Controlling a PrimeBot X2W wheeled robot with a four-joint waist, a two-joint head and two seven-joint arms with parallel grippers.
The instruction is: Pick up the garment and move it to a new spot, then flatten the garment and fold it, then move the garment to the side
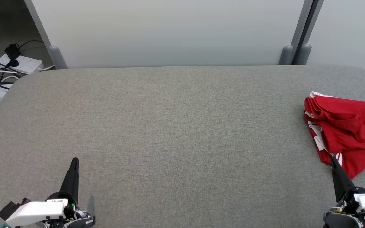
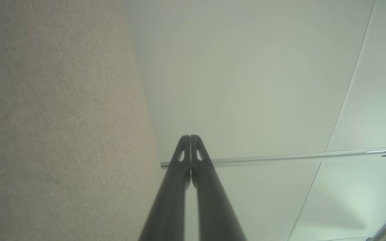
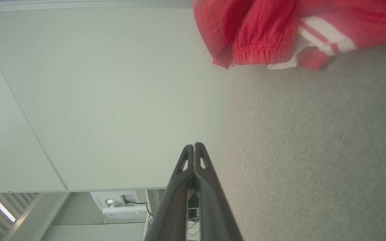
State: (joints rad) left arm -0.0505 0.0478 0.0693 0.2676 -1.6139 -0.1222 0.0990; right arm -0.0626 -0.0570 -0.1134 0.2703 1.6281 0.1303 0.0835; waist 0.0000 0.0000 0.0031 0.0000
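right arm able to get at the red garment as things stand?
Probably yes. The right pincer sits close to the red garment on the table, with nothing between them but bare tabletop. It is shut, so it would need to open first.

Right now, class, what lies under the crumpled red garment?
The red garment lies bunched on the grey fabric tabletop, which shows along its left and near edges. Whatever sits beneath its folds is covered, so nothing more can be told.
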